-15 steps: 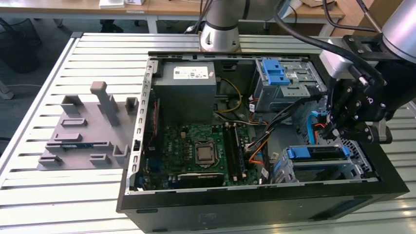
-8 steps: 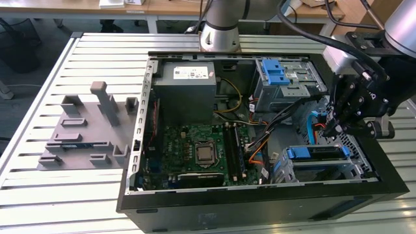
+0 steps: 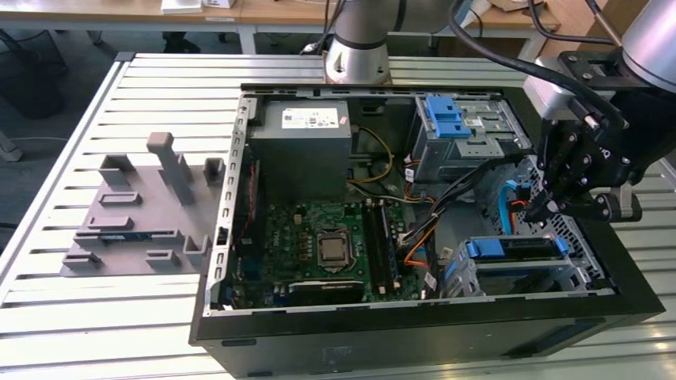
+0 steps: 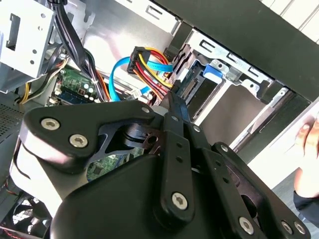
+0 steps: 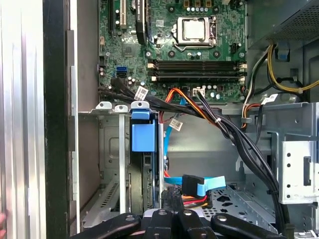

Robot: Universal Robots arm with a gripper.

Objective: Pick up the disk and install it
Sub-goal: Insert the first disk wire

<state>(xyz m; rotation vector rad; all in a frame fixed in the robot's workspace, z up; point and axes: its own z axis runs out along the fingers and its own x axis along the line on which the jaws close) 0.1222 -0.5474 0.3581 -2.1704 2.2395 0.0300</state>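
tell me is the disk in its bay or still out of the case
In. The disk sits in the drive cage inside the case, blue carrier at the slot's mouth. The gripper hangs just above it, holding nothing visible.

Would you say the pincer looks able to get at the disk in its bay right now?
Probably yes. The pincer hangs over the open case just beside the disk, whose top faces up uncovered; the cables run alongside the bay, not across it.

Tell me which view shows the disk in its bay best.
The first wrist view: the disk sits edge-on in its bay with the blue bracket unobstructed. The exterior view shows it smaller beside the gripper; the second wrist view catches a partly hidden corner.
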